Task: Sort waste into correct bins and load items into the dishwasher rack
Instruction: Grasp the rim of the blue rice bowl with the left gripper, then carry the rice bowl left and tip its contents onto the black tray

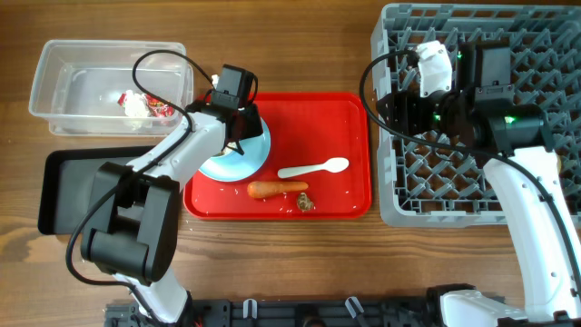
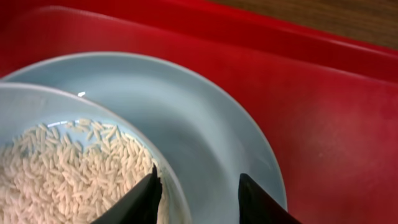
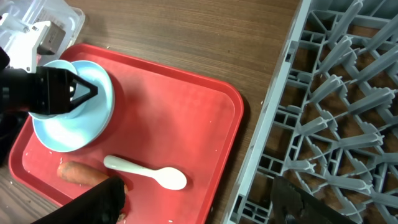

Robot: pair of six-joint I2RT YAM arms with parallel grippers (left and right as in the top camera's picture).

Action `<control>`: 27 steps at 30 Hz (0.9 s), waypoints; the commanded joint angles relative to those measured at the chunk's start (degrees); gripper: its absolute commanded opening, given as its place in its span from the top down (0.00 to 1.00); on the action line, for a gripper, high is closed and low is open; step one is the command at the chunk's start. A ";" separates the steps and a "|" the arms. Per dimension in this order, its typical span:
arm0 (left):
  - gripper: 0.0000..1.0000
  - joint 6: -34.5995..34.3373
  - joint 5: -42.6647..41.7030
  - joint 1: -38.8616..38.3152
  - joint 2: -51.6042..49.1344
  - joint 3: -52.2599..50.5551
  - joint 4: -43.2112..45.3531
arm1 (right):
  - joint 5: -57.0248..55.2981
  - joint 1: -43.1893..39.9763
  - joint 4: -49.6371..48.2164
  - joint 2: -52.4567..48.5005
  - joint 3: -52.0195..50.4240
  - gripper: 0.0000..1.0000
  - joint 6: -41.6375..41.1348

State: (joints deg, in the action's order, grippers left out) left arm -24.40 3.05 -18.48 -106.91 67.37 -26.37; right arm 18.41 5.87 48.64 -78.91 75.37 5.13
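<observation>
The clear tub (image 1: pixel 54 64) already holds the wrapper (image 1: pixel 162 109) and tissue (image 1: pixel 134 104); the black tray (image 1: pixel 68 186) looks bare. On the red tray (image 1: pixel 349 118), the left end effector (image 2: pixel 198 175) is part-open and straddles the rim of the rice-filled bowl (image 2: pixel 25 118) on the plate (image 2: pixel 186 112), not clamping it. The carrot (image 1: pixel 272 189), scraps (image 1: pixel 305 203) and spoon (image 1: pixel 313 168) lie beside them, unsorted. The right end effector (image 3: pixel 199 186) hangs wide and empty over the rack (image 1: pixel 399 204), which shows no dishes.

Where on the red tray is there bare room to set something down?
Free: the far right of the red tray, between plate, spoon and the right rim. Crowded: the front strip with carrot and scraps, and the left, where the left hand sits at the plate.
</observation>
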 commanded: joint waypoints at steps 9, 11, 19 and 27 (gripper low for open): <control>0.96 0.00 -0.98 -0.81 1.16 0.35 -6.32 | 0.94 0.13 0.00 -0.61 -0.07 0.22 -0.79; 0.96 0.00 -0.96 -0.81 1.46 0.37 -6.67 | 0.96 0.13 0.09 -0.61 -0.07 0.22 -0.81; 0.96 -0.02 -0.81 -0.92 8.48 0.48 -11.58 | 0.94 0.13 0.07 -0.61 -0.07 0.22 -0.79; 0.96 -0.02 -0.83 0.57 19.56 0.48 -20.76 | 0.94 0.13 0.09 -0.61 -0.07 0.24 -0.79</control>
State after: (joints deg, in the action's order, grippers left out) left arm -24.12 2.74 -19.03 -91.85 67.75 -45.15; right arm 18.41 5.87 48.86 -78.91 75.37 4.93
